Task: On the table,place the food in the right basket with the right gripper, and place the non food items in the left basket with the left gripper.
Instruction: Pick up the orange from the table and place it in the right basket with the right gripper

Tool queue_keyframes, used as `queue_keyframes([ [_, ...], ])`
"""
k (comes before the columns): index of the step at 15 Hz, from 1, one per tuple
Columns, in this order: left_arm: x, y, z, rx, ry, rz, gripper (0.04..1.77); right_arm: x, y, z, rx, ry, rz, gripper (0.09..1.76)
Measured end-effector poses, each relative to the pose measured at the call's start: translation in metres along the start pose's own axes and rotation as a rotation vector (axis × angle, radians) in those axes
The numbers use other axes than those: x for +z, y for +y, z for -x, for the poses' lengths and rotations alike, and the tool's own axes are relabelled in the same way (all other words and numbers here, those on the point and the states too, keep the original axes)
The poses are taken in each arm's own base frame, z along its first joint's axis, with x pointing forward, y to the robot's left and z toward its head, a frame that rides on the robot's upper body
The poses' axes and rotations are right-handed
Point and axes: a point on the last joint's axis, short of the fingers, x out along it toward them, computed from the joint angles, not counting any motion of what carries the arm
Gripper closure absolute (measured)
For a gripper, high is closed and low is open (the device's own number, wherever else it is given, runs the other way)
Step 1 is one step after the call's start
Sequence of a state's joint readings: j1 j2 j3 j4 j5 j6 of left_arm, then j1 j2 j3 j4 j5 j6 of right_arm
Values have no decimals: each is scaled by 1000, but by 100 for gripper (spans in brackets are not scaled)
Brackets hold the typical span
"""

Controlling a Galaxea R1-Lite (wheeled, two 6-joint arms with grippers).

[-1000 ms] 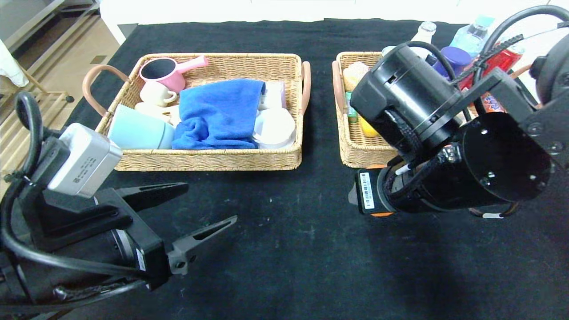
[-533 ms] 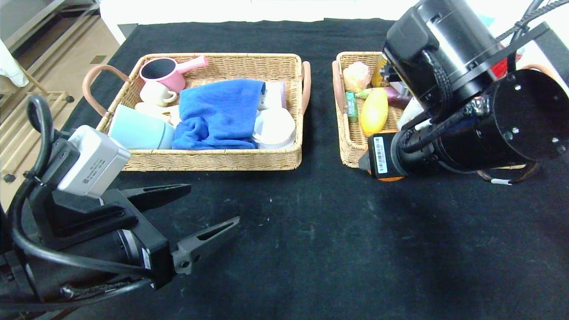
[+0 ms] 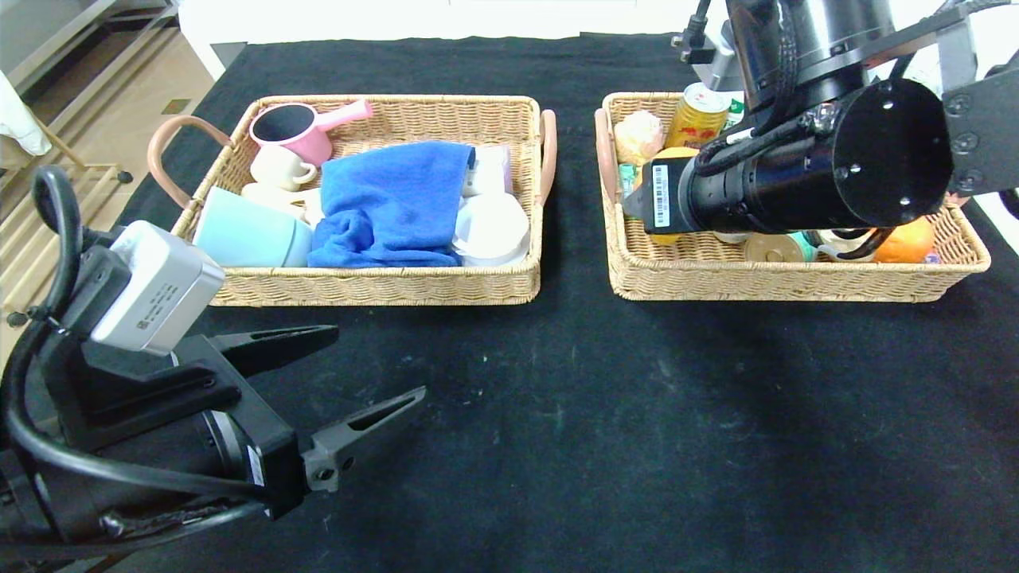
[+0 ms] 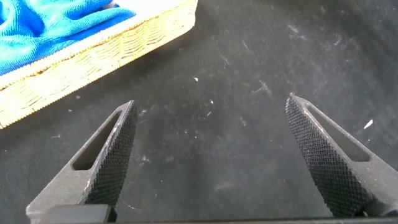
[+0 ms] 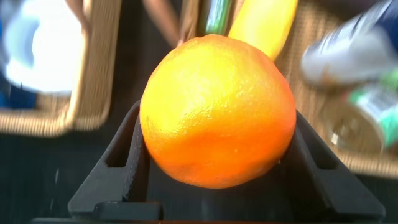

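the right hand [image 5: 217, 186] grips the orange fruit [image 5: 217, 111] between its jaws, held above the right basket [image 3: 788, 274] (already crowded with food). the left hand [image 3: 350, 374] hangs with its jaws spread wide, empty, over the desk [image 3: 557, 414] near the left basket [image 3: 374, 286].

The right arm [image 3: 796, 183] reaches over the right basket [image 3: 796, 274]; the left gripper [image 3: 350, 382] hovers open.

Black counter [image 3: 557, 446]; tan woven left basket [image 3: 374, 286] and right basket [image 3: 796, 278]; blue towel [image 3: 394, 203]; pale teal mug [image 3: 247, 235]; orange fruit [image 5: 217, 112].
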State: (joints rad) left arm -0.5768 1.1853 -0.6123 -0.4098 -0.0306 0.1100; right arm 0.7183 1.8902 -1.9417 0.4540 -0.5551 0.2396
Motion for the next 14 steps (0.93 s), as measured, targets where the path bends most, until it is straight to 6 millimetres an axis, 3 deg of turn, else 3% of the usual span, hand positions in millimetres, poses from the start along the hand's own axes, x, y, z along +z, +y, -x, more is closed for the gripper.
queue_keyframes([
  [4, 0, 0, 1, 2, -2, 0, 9, 12, -7, -31, -32, -144, -55, 62],
  [8, 0, 0, 0, 2, -2, 0, 9, 11, -13, -55, -57, -198, -74, 62],
  [14, 0, 0, 0, 2, -2, 1, 9, 5, -10, -69, -63, -207, -75, 62],
])
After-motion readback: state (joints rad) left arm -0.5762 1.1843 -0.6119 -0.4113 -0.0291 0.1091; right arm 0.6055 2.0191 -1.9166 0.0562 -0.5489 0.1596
